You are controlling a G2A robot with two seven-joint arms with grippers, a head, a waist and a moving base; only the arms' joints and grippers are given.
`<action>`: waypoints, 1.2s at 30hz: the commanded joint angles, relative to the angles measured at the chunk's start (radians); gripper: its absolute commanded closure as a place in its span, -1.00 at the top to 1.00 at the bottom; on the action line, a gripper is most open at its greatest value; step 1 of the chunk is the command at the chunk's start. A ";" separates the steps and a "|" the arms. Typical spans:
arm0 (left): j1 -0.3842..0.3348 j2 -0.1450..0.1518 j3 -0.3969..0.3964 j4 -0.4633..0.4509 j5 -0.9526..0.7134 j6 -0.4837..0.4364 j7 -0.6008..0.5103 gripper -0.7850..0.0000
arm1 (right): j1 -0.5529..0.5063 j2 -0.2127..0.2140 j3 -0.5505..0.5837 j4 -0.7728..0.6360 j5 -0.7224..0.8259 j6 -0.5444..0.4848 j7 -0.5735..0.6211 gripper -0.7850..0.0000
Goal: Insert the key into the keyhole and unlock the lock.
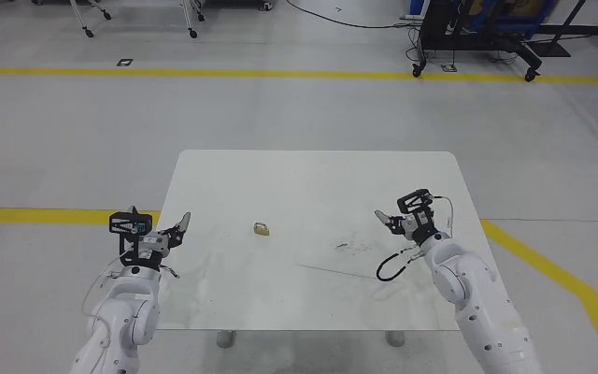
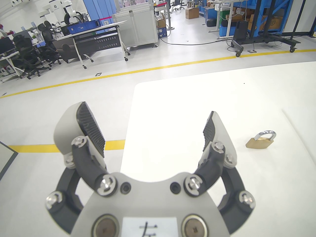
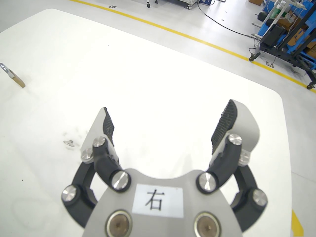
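Observation:
A small brass padlock with a silver shackle lies on the white table, left of the middle; it also shows as the padlock and the padlock from the wrists. A small silver key lies flat to its right, seen close as the key. My left gripper hovers at the table's left edge, open and holding nothing. My right gripper stands open over the table's right part, a little right of the key, empty.
The table's front edge runs near both arms. A black cable loops off the right arm over the tabletop. Yellow floor lines cross behind and beside the table. Wheeled stands are far back.

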 commanded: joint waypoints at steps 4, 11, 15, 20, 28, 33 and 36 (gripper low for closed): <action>0.000 0.000 0.000 0.000 0.000 0.000 0.000 1.00 | 0.060 0.004 -0.036 0.063 0.064 -0.249 0.035 1.00; 0.000 0.000 0.000 0.000 0.000 0.000 0.000 1.00 | 0.140 0.007 -0.090 0.150 0.112 -0.465 0.049 1.00; 0.000 0.000 0.000 0.000 0.000 0.000 0.000 1.00 | 0.176 0.009 -0.111 0.191 0.155 -0.574 0.052 1.00; 0.000 0.000 0.000 0.000 0.000 0.000 0.000 1.00 | 0.230 0.013 -0.149 0.226 0.126 -0.686 0.070 1.00; 0.000 0.000 0.000 0.000 0.000 0.000 0.000 1.00 | 0.284 0.016 -0.206 0.299 0.025 -0.735 0.082 0.55; 0.000 0.000 0.000 0.000 0.000 0.000 0.000 1.00 | 0.300 0.020 -0.228 0.316 -0.026 -0.738 0.079 -0.03; 0.000 0.000 0.000 0.000 0.000 0.000 0.000 1.00 | 0.298 0.022 -0.235 0.316 -0.062 -0.711 0.084 -0.10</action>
